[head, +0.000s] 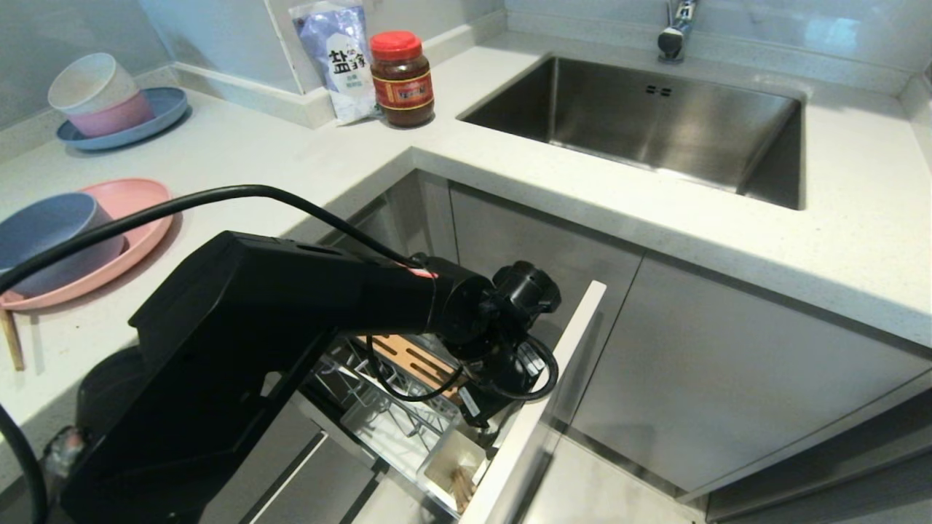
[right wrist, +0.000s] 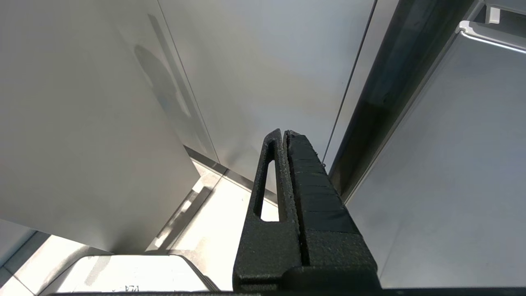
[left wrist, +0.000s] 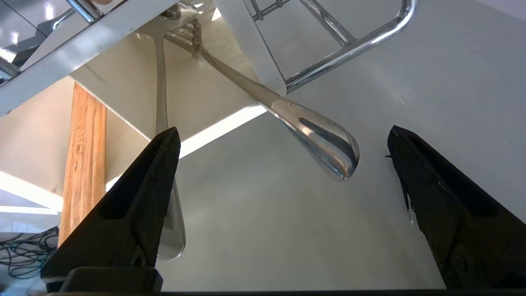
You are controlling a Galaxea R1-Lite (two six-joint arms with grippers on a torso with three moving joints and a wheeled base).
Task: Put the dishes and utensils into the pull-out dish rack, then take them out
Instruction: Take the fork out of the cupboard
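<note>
Shiny metal shows close up in the left wrist view: the spoon sticks out of the white cup, and its rounded end hangs in the gap between the two black fingers without touching them. The left gripper is spread wide and holds nothing. Chrome wire of the rack runs just beside the spoon, and a strip of wood stands near one finger.

From the head camera, the black left arm reaches from 8 o'clock toward the middle and dips into the rack, which is pulled out of the grey cabinet. The wooden board lies in the rack under the wrist. The chopsticks stand in the cup at 6 o'clock, next to the front panel.

At 9 o'clock the blue-grey bowl sits on the pink plate on the counter. At 10 o'clock a cream and a pink bowl are stacked on a blue plate. At 12 o'clock are a salt bag and a jar with a red lid. The sink is at 1 o'clock.

The right gripper is squeezed closed with nothing in it, hanging by grey cabinet doors down near the floor.
</note>
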